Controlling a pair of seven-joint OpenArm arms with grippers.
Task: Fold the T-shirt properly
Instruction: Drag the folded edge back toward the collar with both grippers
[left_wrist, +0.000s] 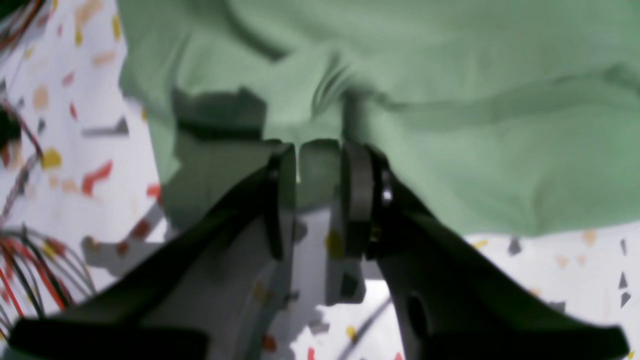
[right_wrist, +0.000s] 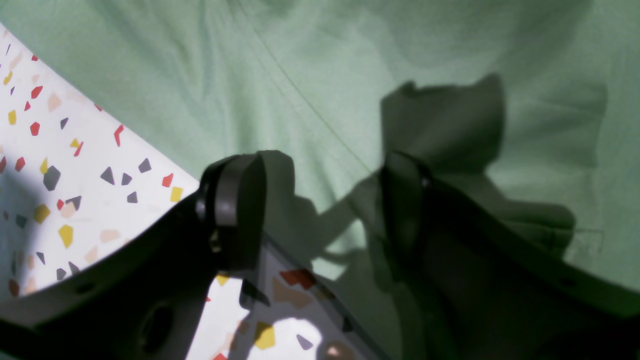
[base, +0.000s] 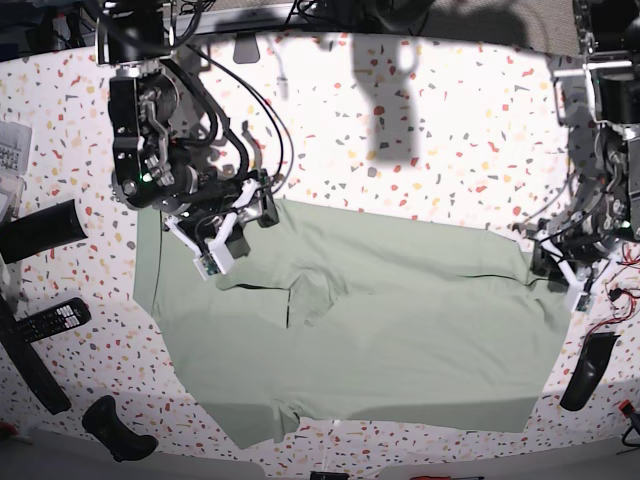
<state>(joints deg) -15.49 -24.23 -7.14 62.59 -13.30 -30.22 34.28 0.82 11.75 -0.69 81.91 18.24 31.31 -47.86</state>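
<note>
Shirt (base: 380, 330) placement first: you have the pale green T-shirt spread across the middle of the speckled worktop (base: 430, 140), mostly flat, with a raised fold of cloth left of centre and one sleeve hanging toward the near edge. Your left hand (left_wrist: 320, 170), on the right side of the base view, sits at the shirt's right edge; its wrist camera shows the two fingers (left_wrist: 357, 190) drawn close with the green cloth lying beyond them and nothing pinched, so it is holding nothing. Your right hand (right_wrist: 320, 200), on the left side of the base view, is over the shirt's upper left corner; its fingers stand wide apart, with cloth lying beneath and between them and nothing pinched, so it reads as spread and holding nothing. Beside the shirt on the left you have a black cylinder (base: 42, 228) and a remote control (base: 45, 318); both lie clear of the cloth. Loose red and black wires (left_wrist: 25, 270) lie on the worktop beside the left hand.
</note>
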